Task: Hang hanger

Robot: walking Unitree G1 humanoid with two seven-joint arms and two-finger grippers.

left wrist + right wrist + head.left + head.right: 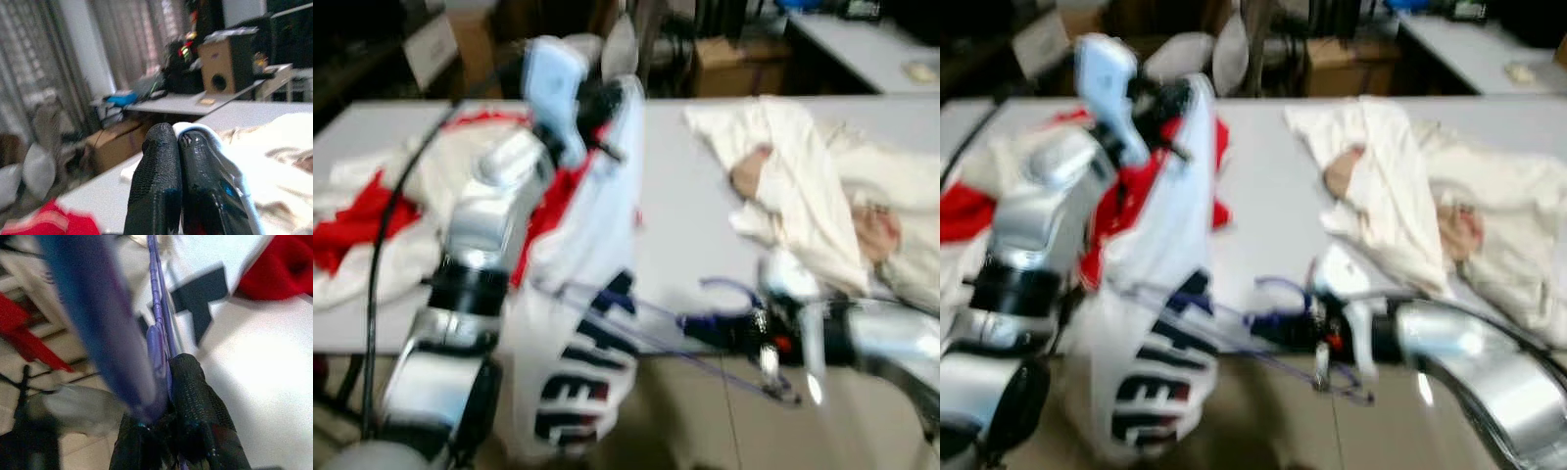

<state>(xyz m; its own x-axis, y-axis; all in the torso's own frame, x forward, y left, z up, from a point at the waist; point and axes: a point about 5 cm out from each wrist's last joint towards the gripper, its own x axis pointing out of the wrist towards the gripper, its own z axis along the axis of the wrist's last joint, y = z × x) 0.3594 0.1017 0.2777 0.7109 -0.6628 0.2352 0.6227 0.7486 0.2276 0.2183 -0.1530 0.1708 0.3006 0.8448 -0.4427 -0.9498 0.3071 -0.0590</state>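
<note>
At twelve o'clock, the left gripper (597,103), fingers pressed together, pinches a white jersey (592,323) lifted before the grey table (685,211). Toward four o'clock, the right gripper (705,328) is clamped on a purple hanger (651,338) reaching into the jersey.

A cluttered workroom or storage space with garments laid out for sorting.

Beyond the left gripper (177,147), long grey tables (274,113) stand before curtained windows (137,34), with cardboard boxes (115,144) beneath and a speaker cabinet (220,66) on top. Past the right gripper (700,328), a cream garment (803,186) lies heaped on the near table.
</note>
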